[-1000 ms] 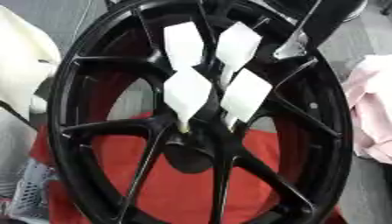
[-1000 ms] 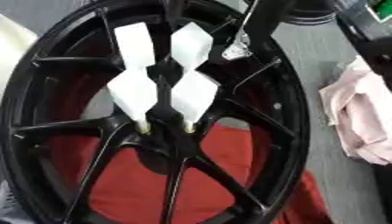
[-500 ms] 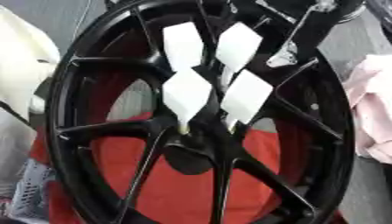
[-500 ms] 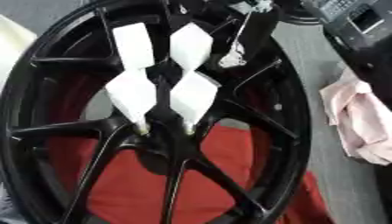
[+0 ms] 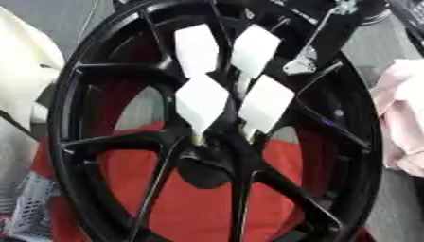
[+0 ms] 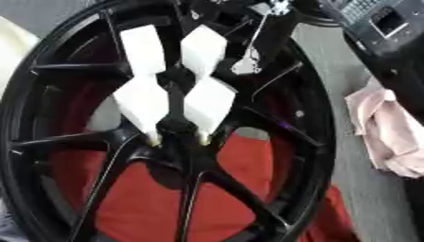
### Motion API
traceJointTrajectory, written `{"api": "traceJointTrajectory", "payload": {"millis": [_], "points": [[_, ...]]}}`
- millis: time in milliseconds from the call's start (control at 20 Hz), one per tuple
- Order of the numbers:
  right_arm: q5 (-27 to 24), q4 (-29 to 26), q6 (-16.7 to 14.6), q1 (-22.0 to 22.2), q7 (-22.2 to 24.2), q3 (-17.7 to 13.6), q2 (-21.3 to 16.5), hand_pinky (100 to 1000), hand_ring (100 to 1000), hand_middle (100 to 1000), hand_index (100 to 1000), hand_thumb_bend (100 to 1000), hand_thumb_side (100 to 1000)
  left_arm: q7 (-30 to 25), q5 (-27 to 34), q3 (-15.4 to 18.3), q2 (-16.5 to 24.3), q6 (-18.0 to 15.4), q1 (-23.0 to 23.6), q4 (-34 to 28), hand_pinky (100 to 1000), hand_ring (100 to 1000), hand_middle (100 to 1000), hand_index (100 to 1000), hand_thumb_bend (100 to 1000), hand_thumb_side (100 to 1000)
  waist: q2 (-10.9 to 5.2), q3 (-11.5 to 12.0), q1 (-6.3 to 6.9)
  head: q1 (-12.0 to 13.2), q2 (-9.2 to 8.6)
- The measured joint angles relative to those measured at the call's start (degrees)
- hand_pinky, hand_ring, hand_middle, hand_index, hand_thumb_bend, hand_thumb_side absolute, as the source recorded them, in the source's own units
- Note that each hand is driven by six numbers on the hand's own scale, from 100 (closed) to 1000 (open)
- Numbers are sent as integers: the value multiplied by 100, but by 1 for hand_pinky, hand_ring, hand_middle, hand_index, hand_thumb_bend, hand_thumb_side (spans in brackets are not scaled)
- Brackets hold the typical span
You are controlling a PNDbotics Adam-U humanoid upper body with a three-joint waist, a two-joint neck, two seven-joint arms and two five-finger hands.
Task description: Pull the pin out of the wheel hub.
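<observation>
Hovering just right of white pins (image 5: 203,101) in wheel hub (image 5: 207,165): right hand (image 5: 302,64), grasp unclear.

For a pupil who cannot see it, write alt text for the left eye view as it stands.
A black spoked wheel fills the view, with four white diamond-shaped pieces clustered above its hub. Red cloth shows through the lower spokes, and a robot arm with a silver part reaches in at the upper right. A pink cloth lies at the right edge.

Right arm (image 5: 331,19): black casing, thin silver metal link with bracket end.
</observation>
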Motion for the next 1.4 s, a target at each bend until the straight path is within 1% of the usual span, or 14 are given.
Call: {"api": "traceJointTrajectory", "payload": {"millis": [100, 150, 250, 300, 400, 550, 750, 900, 1050, 1200, 1400], "points": [[-34, 10, 30, -1, -1, 0, 4, 843, 763, 479, 549, 103, 100, 0, 0, 0, 0, 1, 0, 0, 835, 749, 662, 920, 174, 913, 0, 0, -1, 0, 0], [-47, 14, 43, -3, -1, 0, 5, 838, 752, 455, 517, 100, 100, 0, -1, 0, 0, 1, 0, 0, 835, 750, 662, 920, 175, 913, 0, 0, -1, 0, 0], [-85, 29, 70, -18, -5, 1, 18, 834, 745, 441, 500, 100, 100, -2, -2, 0, 0, 3, 0, 0, 835, 750, 663, 920, 175, 914, 0, 0, -2, 0, 1], [-102, 31, 82, -26, -1, 2, 35, 825, 722, 404, 448, 100, 100, -5, -2, 0, 0, 6, 1, 0, 835, 750, 664, 920, 175, 914, 0, 0, -2, 0, 1], [-150, 38, 103, -60, -3, 1, 55, 818, 701, 380, 409, 100, 100, -11, -3, 0, -1, 13, 1, 0, 836, 750, 665, 921, 176, 913, -1, -1, -11, -1, 2], [-228, 68, 141, -128, -3, -4, 68, 813, 695, 367, 356, 100, 100, -18, -5, 0, -2, 19, 5, 0, 836, 750, 668, 921, 177, 914, -3, -5, -37, -2, 7], [-335, 110, 176, -228, -17, -43, 108, 812, 691, 353, 323, 100, 100, -29, -17, 0, -2, 30, 23, 1, 836, 750, 670, 921, 178, 912, -19, -6, -79, -4, 30], [-432, 136, 205, -319, -10, -126, 115, 812, 690, 347, 309, 110, 100, -37, -23, 1, -2, 38, 53, 1, 837, 750, 671, 921, 179, 912, -67, -4, -117, -4, 48], [-497, 140, 225, -382, -5, -222, 116, 810, 683, 343, 306, 114, 100, -43, -31, 2, -2, 42, 65, 1, 837, 750, 671, 921, 180, 912, -107, -5, -148, -3, 50], [-581, 141, 256, -430, -3, -320, 114, 811, 679, 343, 313, 100, 100, -46, -44, 5, -2, 46, 99, 1, 838, 751, 672, 921, 180, 912, -128, -35, -159, 6, 52], [-752, 125, 297, -448, -3, -552, 26, 814, 675, 345, 322, 100, 100, -47, -50, 25, 0, 46, 117, 2, 838, 751, 672, 920, 180, 911, -161, -104, -164, 48, 57]]}}
